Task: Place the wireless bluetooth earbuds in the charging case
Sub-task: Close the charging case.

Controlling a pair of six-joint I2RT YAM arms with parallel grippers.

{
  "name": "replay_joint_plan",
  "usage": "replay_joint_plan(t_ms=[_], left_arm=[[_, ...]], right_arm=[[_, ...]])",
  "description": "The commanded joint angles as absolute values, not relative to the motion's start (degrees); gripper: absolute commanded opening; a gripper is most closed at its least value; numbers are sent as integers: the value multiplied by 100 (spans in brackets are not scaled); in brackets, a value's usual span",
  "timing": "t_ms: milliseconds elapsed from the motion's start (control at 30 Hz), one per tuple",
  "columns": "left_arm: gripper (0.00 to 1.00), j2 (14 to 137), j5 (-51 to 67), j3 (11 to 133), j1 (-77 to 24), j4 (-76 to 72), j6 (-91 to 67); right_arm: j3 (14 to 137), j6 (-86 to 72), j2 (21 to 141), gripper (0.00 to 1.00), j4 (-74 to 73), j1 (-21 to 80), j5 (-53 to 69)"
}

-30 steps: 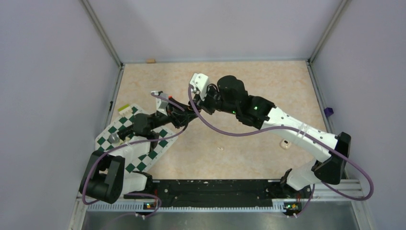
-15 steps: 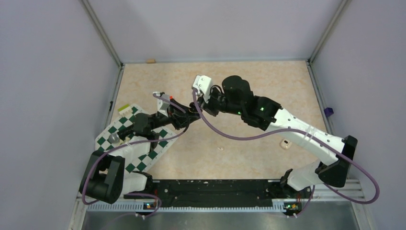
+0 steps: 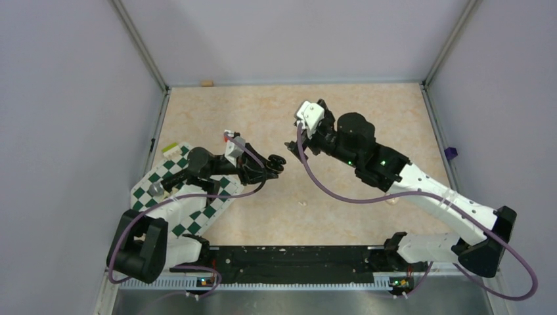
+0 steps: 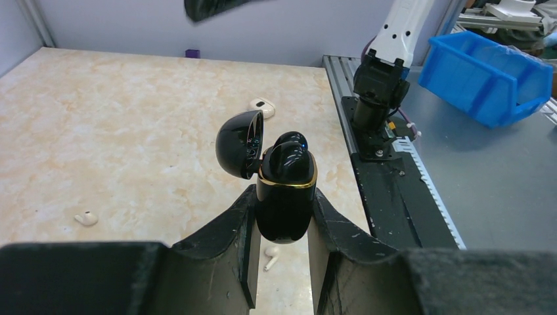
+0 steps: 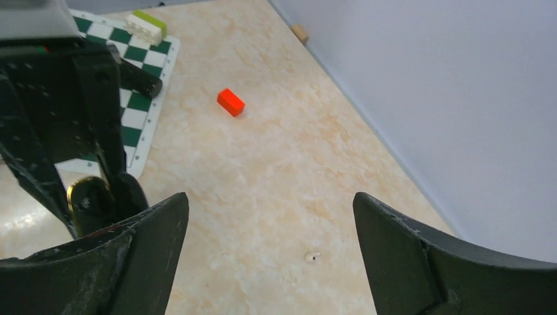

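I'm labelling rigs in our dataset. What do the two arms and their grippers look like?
Both arms, left arm and right arm, have white links between black joints, each trailed by a purple cable. The left gripper and right gripper have matte black wedge fingers; small green lights glow on the right arm.

I count one black charging case, and what look like two black earbuds sit in its mouth. Lying about, I see two loose white earbuds, one cream-white case, one red block, one green-and-white brick, one chequered mat and one blue bin.
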State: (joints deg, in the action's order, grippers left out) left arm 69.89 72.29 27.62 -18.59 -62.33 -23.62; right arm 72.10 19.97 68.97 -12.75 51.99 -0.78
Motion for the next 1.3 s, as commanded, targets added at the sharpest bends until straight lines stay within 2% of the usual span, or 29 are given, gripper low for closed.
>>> replay_joint_plan(t_ms=[0, 1000, 1133, 1267], left_arm=[[2, 6834, 7497, 3001, -1920, -6240, -2197], [4, 6876, 7622, 3076, -2066, -5211, -1461], [4, 6897, 7415, 3116, -2064, -4973, -1356], [5, 6989, 6393, 3396, -2062, -3889, -866]], right_arm=[[6584, 2066, 6744, 96, -473, 4972, -294], [6282, 2217, 6752, 96, -1016, 4913, 1971], [6325, 2162, 6675, 96, -968, 4921, 1767], [6448, 2086, 6610, 97, -745, 4885, 480]])
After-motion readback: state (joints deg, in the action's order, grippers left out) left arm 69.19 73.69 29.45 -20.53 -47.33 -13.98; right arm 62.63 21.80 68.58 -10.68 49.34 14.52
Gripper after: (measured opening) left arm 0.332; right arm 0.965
